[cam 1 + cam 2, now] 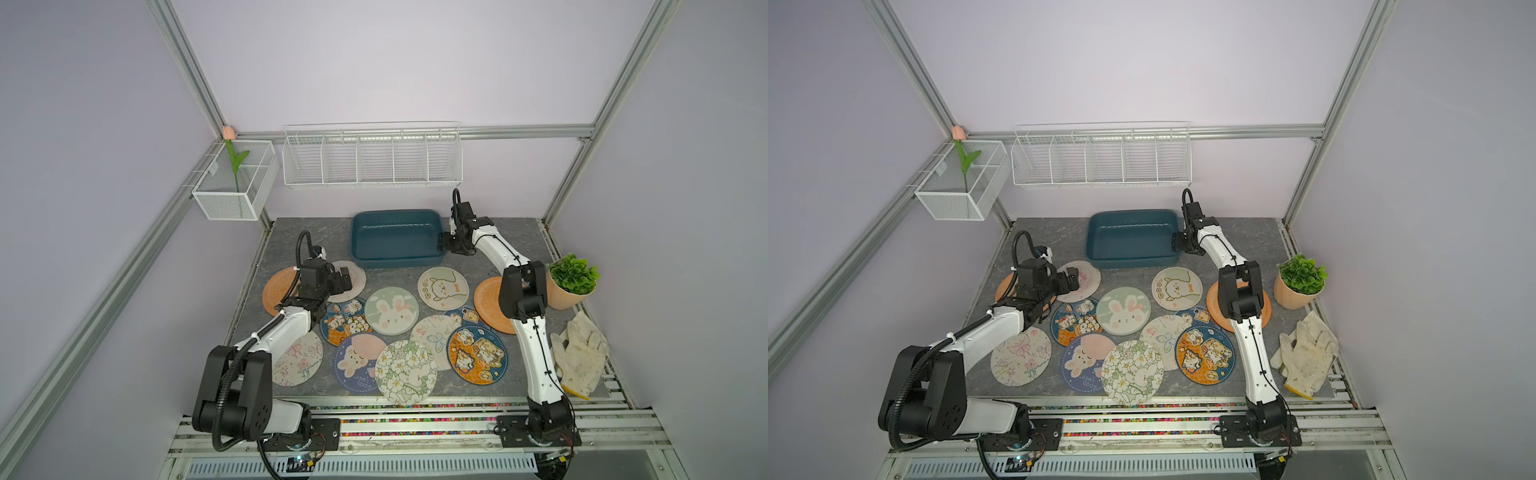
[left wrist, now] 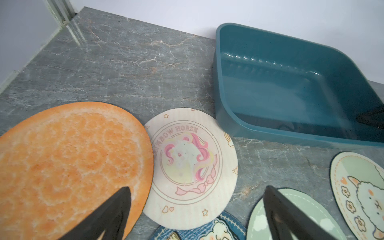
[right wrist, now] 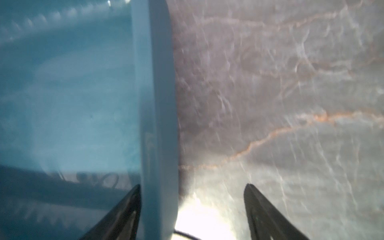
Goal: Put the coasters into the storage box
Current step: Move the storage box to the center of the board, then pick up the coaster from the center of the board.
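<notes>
— Teal storage box (image 1: 395,237) at the back of the grey marbled table (image 1: 299,237). Where are the coasters (image 1: 391,310)?
— Spread flat in front of it, several overlapping.
— The right gripper (image 3: 192,185)?
— Released, jaws apart, straddling the box's rim on its own side, one finger just inside the wall.
— And the left gripper (image 2: 197,188)?
— Spread wide, unladen, above the orange coaster (image 2: 70,162) and the horse-print coaster (image 2: 191,166).

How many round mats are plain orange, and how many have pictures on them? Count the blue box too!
Plain orange coasters: 2
Picture coasters: 10
Storage box: 1
Total: 13
</notes>
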